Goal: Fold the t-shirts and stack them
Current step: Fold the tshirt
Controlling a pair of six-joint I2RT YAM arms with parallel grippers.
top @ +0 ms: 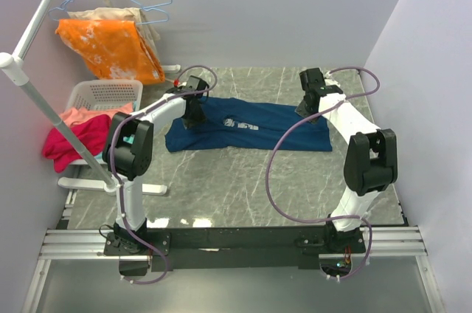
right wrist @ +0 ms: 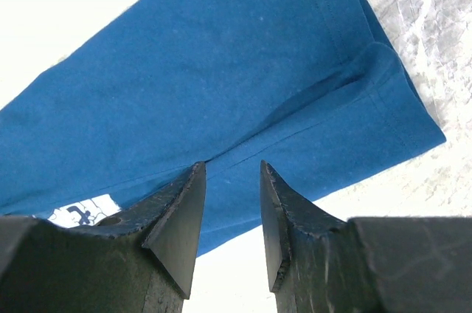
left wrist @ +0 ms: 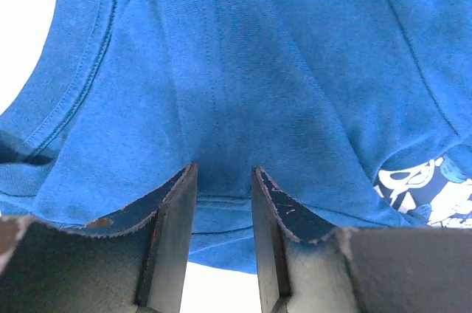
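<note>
Left gripper pinches puckered navy t-shirt near its left end; right gripper hold unclear, so uneven lifting could skew the fold.

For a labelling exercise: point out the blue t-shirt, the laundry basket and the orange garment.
blue t-shirt (top: 287,127), top view, beside print.
laundry basket (top: 103,92), top view, lattice wall.
orange garment (top: 110,49), top view, mid-cloth.

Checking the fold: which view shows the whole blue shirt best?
Top external: the shirt shows whole, edge to edge, spread across the table. Left wrist shows only bunched cloth and part of the print. Right wrist shows only a hemmed corner and a sliver of print.
</note>
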